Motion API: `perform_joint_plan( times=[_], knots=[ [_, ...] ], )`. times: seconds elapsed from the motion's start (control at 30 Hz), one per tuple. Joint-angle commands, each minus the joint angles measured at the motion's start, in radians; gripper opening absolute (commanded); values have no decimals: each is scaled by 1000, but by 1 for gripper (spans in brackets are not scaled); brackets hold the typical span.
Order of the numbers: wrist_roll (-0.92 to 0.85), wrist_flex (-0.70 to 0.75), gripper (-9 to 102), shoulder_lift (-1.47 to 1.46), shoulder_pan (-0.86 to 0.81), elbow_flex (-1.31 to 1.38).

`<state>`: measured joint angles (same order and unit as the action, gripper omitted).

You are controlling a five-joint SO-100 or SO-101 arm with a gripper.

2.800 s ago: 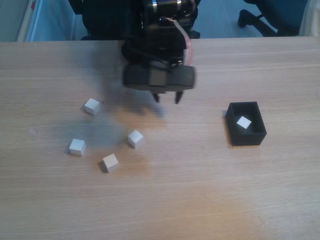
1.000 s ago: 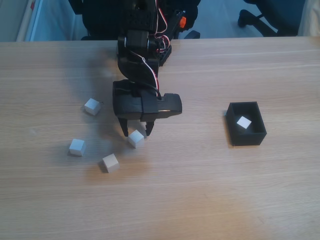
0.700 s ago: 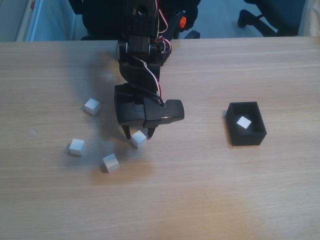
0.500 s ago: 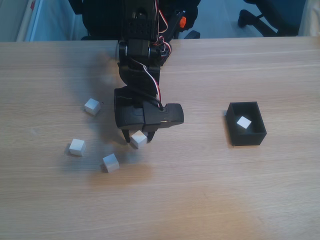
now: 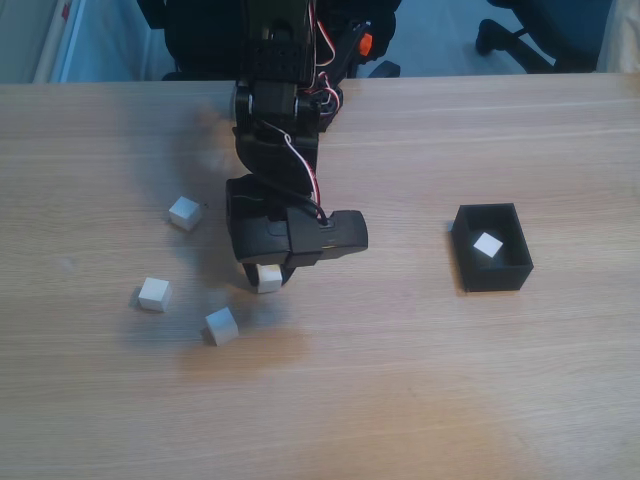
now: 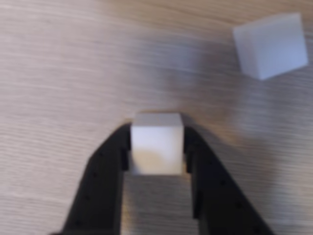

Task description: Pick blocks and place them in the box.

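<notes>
My black gripper (image 5: 267,283) (image 6: 156,147) is low over the wooden table and shut on a cream block (image 5: 268,279) (image 6: 157,143), both fingers pressed against its sides in the wrist view. Three more blocks lie loose on the table in the fixed view: one at the upper left (image 5: 183,212), one at the left (image 5: 153,293), and one just below and left of the gripper (image 5: 221,325), which also appears at the top right of the wrist view (image 6: 272,44). The black box (image 5: 498,275) stands to the right, with one block (image 5: 487,245) inside it.
The arm's base and cabling (image 5: 285,60) rise at the table's far edge. A dark office chair (image 5: 540,30) stands beyond the table at the top right. Bare wood lies between the gripper and the box.
The gripper came down from the middle of the table over the block, straddled it with open fingers, and has closed on it.
</notes>
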<state>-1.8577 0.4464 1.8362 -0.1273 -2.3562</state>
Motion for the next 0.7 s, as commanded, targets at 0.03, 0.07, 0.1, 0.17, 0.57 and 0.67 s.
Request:
perform_joint_plan(
  times=[0.03,0.07,0.1,0.17,0.57,0.67],
  knots=[
    [-8,44,0,84,6,34],
    [-8,63,0,110,15,31],
    [0,84,0,137,28,26],
    [21,133,0,198,66,14],
    [262,347,1,486,460,26],
    [370,373,1,469,549,86]
  ],
)
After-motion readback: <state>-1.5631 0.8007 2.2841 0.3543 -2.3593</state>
